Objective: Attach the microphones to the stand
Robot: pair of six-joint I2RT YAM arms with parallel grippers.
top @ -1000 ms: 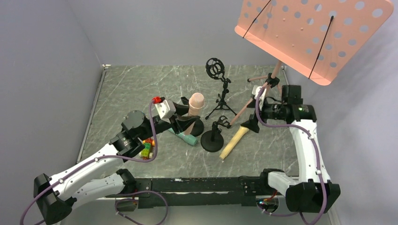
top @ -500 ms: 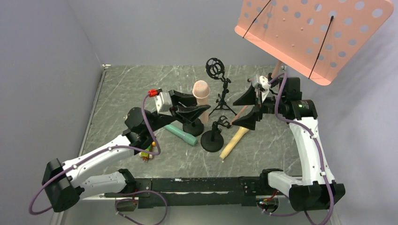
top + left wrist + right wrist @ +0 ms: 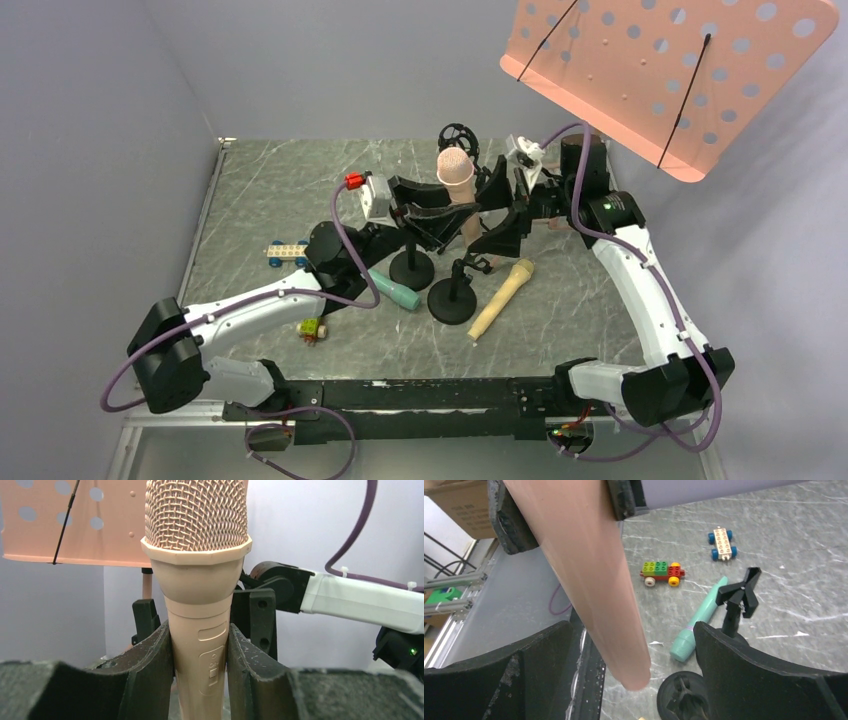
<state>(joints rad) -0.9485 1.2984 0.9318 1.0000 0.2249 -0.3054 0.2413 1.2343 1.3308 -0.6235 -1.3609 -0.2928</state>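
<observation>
Salmon-pink microphone [image 3: 196,580] upright, clamped in left gripper [image 3: 200,652] | right gripper [image 3: 631,647] spread wide, straddling its tail

- The surface [image 3: 260,190] is a grey-green marbled slab with pale veins.
- A teal-green microphone [image 3: 395,291] lies flat on it, its thicker end near the front stand's base.
- A pale yellow microphone [image 3: 503,298] lies flat and slanted, to the right of that base, thicker end toward the far side.
- Two black round-base microphone stands [image 3: 411,270] [image 3: 452,301] stand upright, just beside each other.
- A white toy block car with blue wheels [image 3: 286,251] sits toward the left.
- A multicoloured toy block car [image 3: 312,329] sits nearer the front edge, well apart from the stands.
</observation>
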